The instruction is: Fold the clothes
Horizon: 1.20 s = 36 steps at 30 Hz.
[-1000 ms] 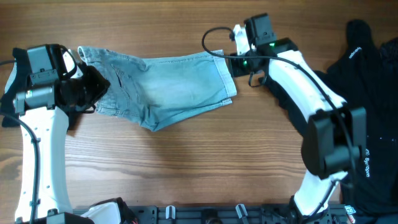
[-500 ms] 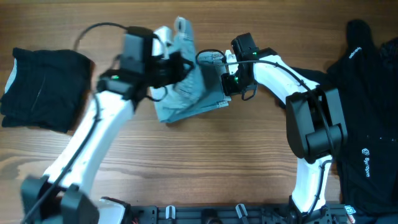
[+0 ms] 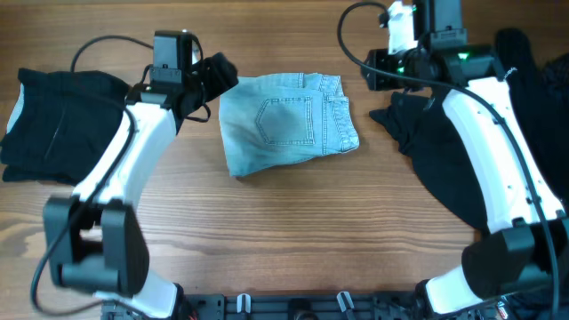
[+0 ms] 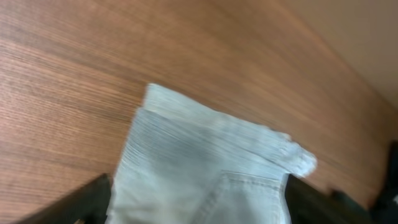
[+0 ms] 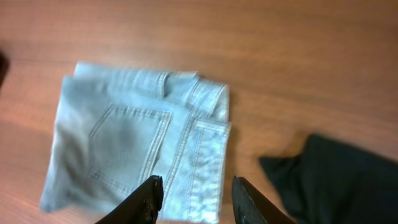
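Note:
The light-blue jeans [image 3: 286, 123] lie folded into a compact square on the wooden table, back pocket up and waistband at the right edge. My left gripper [image 3: 213, 76] hovers just off their upper-left corner. In the left wrist view its dark fingers [image 4: 74, 205] stand wide apart and open, with the jeans [image 4: 205, 180] lying beneath. My right gripper [image 3: 378, 71] sits up and to the right of the jeans. In the right wrist view it [image 5: 196, 199] is open above the waistband edge of the jeans [image 5: 143, 143], holding nothing.
A folded black garment [image 3: 53, 124] lies at the table's left edge. More black clothes [image 3: 533, 107] are heaped at the right, and one black piece [image 5: 336, 174] reaches toward the jeans. Bare wood shows in front of the jeans.
Both grippers have opened and let go of the jeans, which now lie folded flat. The left gripper drew back to the left; the right one lifted away up and right.

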Each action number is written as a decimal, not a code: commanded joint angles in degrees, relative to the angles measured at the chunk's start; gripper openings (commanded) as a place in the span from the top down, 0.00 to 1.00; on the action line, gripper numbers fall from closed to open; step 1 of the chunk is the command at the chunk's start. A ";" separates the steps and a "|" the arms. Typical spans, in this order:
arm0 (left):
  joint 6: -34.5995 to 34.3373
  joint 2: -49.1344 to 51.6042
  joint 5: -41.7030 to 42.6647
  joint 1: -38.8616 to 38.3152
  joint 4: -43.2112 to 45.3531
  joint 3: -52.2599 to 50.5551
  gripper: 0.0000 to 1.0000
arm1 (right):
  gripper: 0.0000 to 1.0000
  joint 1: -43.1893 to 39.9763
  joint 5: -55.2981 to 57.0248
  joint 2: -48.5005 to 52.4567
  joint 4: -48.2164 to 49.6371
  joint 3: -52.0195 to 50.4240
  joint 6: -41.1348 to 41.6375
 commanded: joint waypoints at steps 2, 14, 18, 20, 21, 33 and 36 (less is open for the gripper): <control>3.28 10.93 5.64 0.76 5.03 0.48 0.02 | 0.59 -0.07 -4.00 1.25 -1.29 -0.59 -1.38; 7.72 13.53 9.68 2.51 2.56 2.82 0.96 | 0.59 -0.07 -3.93 1.25 -2.40 -0.59 0.09; 11.13 -0.28 6.64 17.49 -3.28 5.35 0.96 | 0.59 -0.07 -3.96 1.25 -2.40 -0.59 0.13; 11.06 -5.81 5.44 28.20 -1.09 5.35 0.96 | 0.59 -0.07 -3.96 1.25 -2.43 -0.59 0.15; 11.04 -7.37 5.44 33.38 -0.13 5.35 0.96 | 0.60 -0.07 -3.96 1.25 -2.43 -0.59 0.15; 9.77 -1.66 5.38 60.81 -2.89 5.27 0.38 | 0.60 -0.07 -3.96 1.25 -3.13 -0.59 1.57; 9.75 -1.77 4.98 60.94 -1.97 5.29 0.04 | 0.59 -0.07 -3.96 1.25 -3.15 -0.59 1.55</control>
